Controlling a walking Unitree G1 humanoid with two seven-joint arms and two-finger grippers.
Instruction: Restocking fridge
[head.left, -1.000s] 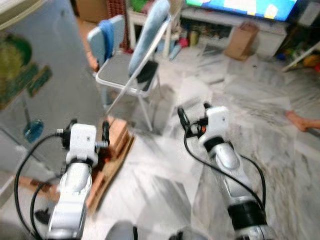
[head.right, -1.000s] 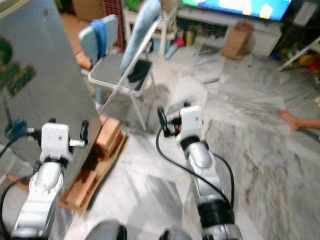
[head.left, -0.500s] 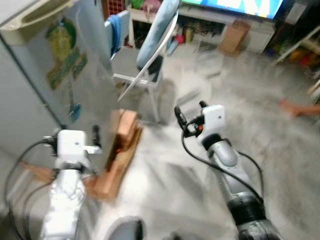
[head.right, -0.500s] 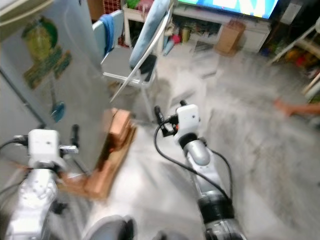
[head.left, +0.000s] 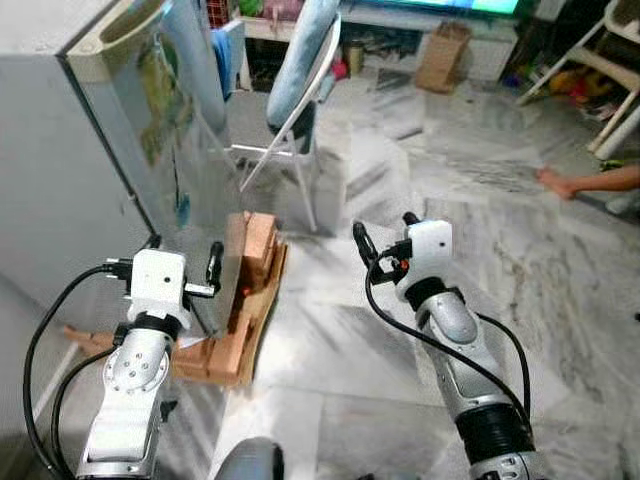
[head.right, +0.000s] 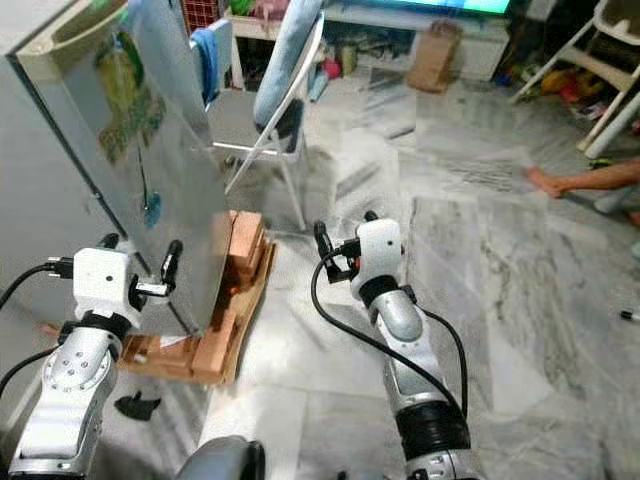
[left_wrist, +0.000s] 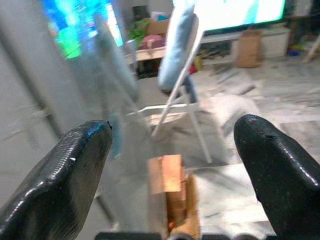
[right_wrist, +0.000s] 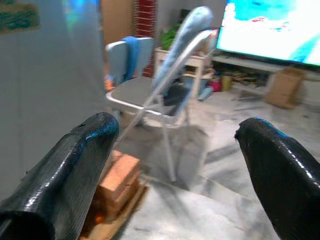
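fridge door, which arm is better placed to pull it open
Left, probably. The left claw is open and right beside the fridge door's lower corner; the right claw hangs open over bare floor, farther away.

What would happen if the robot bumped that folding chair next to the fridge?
The folding chair would probably slide or tip easily: its thin metal legs look light, and the marble floor looks smooth. The blue cushion is its own backrest and wouldn't slip off.
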